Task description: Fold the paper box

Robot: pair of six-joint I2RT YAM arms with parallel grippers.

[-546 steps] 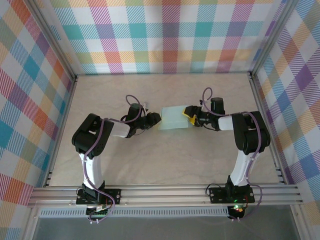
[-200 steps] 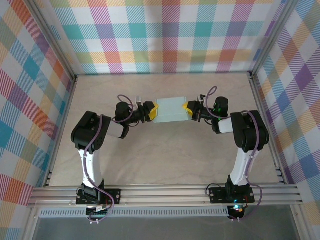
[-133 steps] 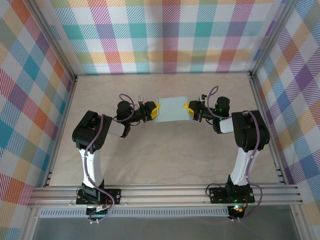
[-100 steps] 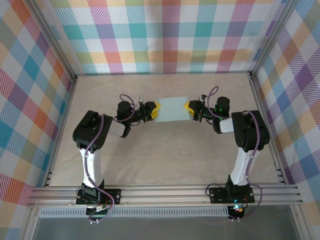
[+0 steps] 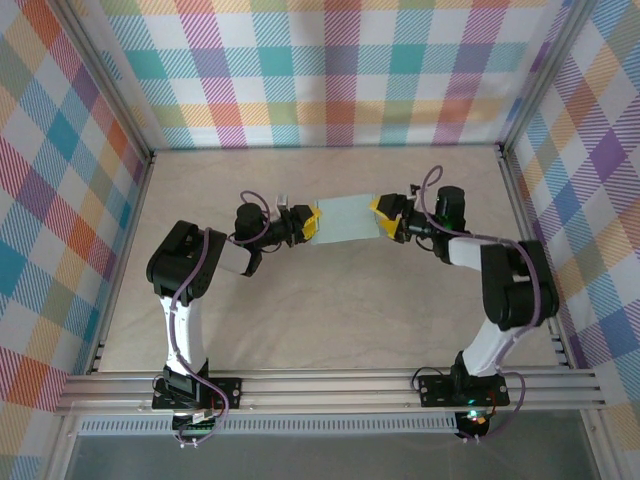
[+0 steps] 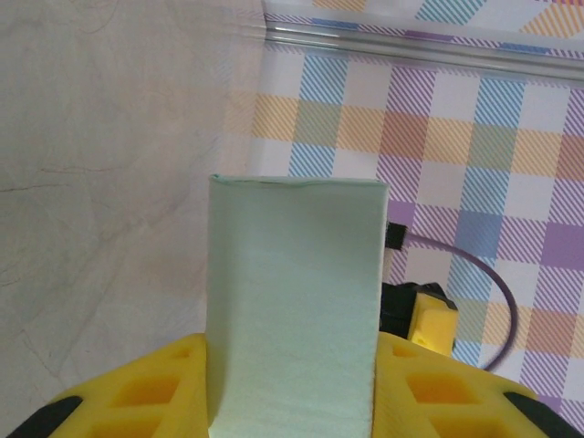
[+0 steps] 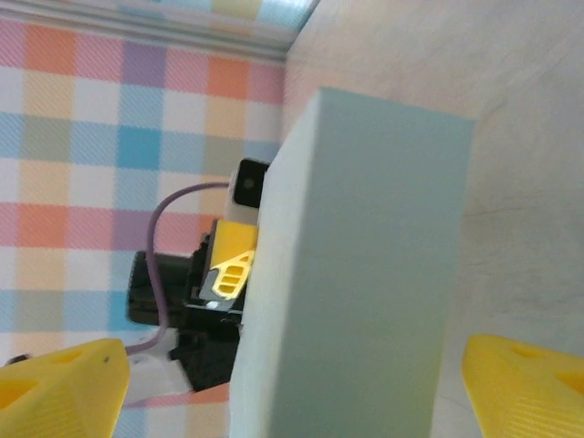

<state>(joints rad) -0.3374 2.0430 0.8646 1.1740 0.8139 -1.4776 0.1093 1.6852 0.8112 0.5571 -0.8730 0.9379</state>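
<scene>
The paper box (image 5: pixel 345 217), seemingly folded into a flat rectangular shell, is seen at the far middle of the desk (image 5: pixel 330 310). One end is clamped in the left claw (image 5: pixel 312 222), and the other is flanked by the spread-apart right claw (image 5: pixel 385 218). Any end-flap tucking still left cannot be told.

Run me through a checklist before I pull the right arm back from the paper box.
1. Left gripper grip on the paper box: ok, both yellow fingers sit flush against its sides.
2. Right gripper free of the box: ok, jaws wide with a gap on each side.
3. Box shape: ok, it reads as a flat rectangular block, straight edges.
4. End flaps tucked: cannot tell, the ends lie between the fingers.
5. Box supported by the table: no, the left gripper holds it up clear of the table.
</scene>
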